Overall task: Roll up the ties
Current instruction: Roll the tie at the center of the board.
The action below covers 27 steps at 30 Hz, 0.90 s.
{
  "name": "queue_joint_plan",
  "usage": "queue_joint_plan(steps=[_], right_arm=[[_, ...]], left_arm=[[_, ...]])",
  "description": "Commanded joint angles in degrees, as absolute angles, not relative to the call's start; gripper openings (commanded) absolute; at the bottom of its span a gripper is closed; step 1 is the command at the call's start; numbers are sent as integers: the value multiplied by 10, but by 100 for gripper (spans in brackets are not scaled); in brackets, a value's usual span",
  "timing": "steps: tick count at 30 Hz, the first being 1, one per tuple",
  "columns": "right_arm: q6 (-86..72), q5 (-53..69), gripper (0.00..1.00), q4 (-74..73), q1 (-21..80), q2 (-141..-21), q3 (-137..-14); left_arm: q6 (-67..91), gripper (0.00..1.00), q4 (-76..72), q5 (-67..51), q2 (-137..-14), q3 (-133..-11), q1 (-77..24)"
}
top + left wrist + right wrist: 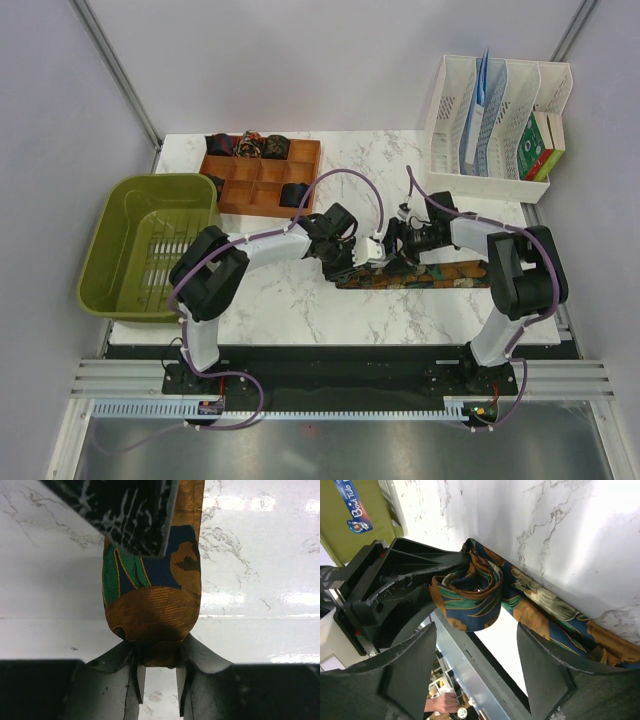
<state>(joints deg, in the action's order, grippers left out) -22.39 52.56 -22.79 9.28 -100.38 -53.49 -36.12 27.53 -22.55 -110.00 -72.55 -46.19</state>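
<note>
Tie (440, 275), orange-green patterned: flat on marble surface (290, 300), one end rolled. Left tool (158, 672) clenched on the roll; right tool (475, 640) released, fingers spread beside it.

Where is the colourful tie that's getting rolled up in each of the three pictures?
Top external: the tie lies as a long strip just right of centre.
Left wrist: its rolled end fills the centre, pinched by the left gripper.
Right wrist: the roll sits centre-left, with the strip trailing to the right.
Shared landmark: the white marble table lies under the tie in every view.
</note>
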Motion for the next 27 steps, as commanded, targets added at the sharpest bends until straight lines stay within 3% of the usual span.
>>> queue_joint_plan(steps=[1,9,12,15,18,27], right_arm=[[-267,531,72,-179,116,-990,-519],[-269,490,54,-128,140,-1048,-509],[-243,469,40,-135,143,-1059,-507],[-219,450,22,-149,147,-1070,-511],[-207,428,11,-156,149,-1090,-518],[-186,405,0,-175,156,-1109,-530]], left_arm=[[-396,33,296,-209,-1136,-727,-469],[-393,39,300,-208,-1132,-726,-468],[-388,42,301,-207,-1124,-724,-468],[-379,51,301,-214,-1105,-718,-461],[-380,59,297,-226,-1076,-704,-450],[-395,68,280,-241,-1051,-679,-423]])
